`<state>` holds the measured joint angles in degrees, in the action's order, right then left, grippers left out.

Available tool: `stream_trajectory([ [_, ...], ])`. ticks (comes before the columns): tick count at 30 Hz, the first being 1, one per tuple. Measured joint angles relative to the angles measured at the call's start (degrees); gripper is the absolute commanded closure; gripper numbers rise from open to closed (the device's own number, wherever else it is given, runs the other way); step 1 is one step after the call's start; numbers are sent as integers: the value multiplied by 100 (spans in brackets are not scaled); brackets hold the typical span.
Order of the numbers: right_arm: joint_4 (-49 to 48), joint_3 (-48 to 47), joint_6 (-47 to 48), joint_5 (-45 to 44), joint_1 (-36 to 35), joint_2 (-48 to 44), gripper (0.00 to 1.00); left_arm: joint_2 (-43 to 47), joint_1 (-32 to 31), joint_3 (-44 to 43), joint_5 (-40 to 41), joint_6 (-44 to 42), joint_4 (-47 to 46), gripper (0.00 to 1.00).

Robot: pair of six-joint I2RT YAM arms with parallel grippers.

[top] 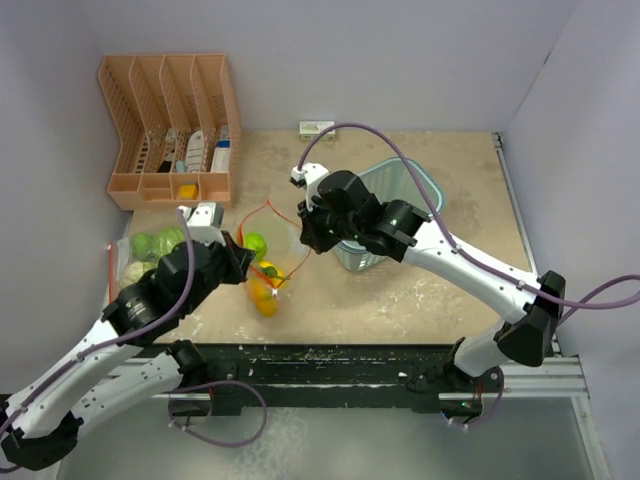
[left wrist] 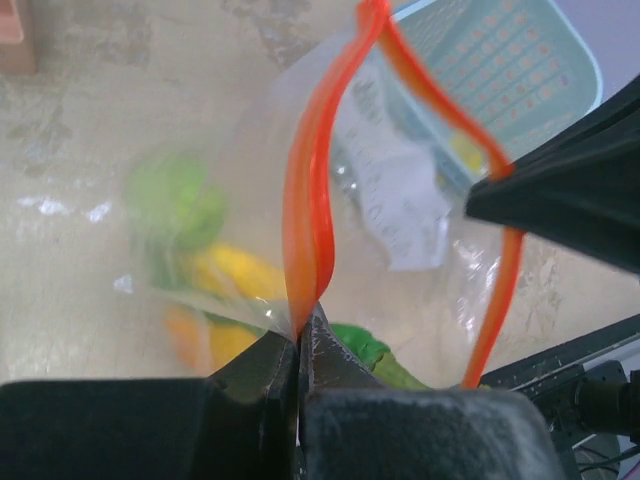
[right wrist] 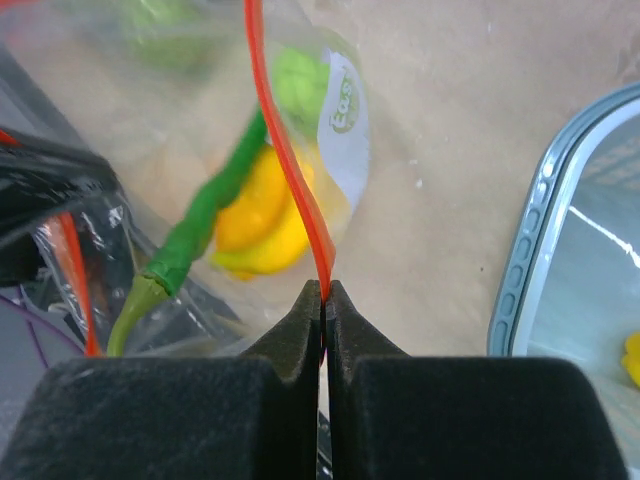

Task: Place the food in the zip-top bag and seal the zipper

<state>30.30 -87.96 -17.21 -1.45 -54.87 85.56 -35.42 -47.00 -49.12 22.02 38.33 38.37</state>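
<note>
A clear zip-top bag (top: 268, 258) with an orange zipper strip (left wrist: 308, 190) is held up between both arms, its mouth open. Inside I see a green cabbage (top: 255, 243), yellow and orange fruits (right wrist: 262, 215) and a thin green chili (right wrist: 205, 218). My left gripper (left wrist: 301, 335) is shut on the zipper strip at the bag's left end. My right gripper (right wrist: 324, 293) is shut on the strip (right wrist: 290, 160) at the other end. More green cabbages (top: 157, 244) lie in another clear bag at the table's left edge.
A pale blue-green basket (top: 392, 212) stands right of the bag, behind my right arm, with a yellow item inside (right wrist: 630, 355). An orange file rack (top: 172, 128) holding small items stands at the back left. A small white-and-green box (top: 316, 128) lies by the back wall.
</note>
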Motion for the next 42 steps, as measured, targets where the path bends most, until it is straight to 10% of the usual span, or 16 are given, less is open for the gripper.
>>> stream_trajectory([
  [12,-87,398,33,415,105,-426,100,-435,0,-42,-378,-452,-1182,100],
  [16,-92,380,-15,251,188,-420,42,-267,0,20,-387,-476,-1198,100],
  [21,-94,437,-140,-142,372,-448,2,-160,0,667,-564,-348,-1569,100],
  [32,256,203,-219,-968,1845,-522,1,-111,0,1934,-1060,114,-1851,100],
  [42,350,160,-188,-1001,2914,1711,1,330,0,1740,-1134,109,-1749,100],
])
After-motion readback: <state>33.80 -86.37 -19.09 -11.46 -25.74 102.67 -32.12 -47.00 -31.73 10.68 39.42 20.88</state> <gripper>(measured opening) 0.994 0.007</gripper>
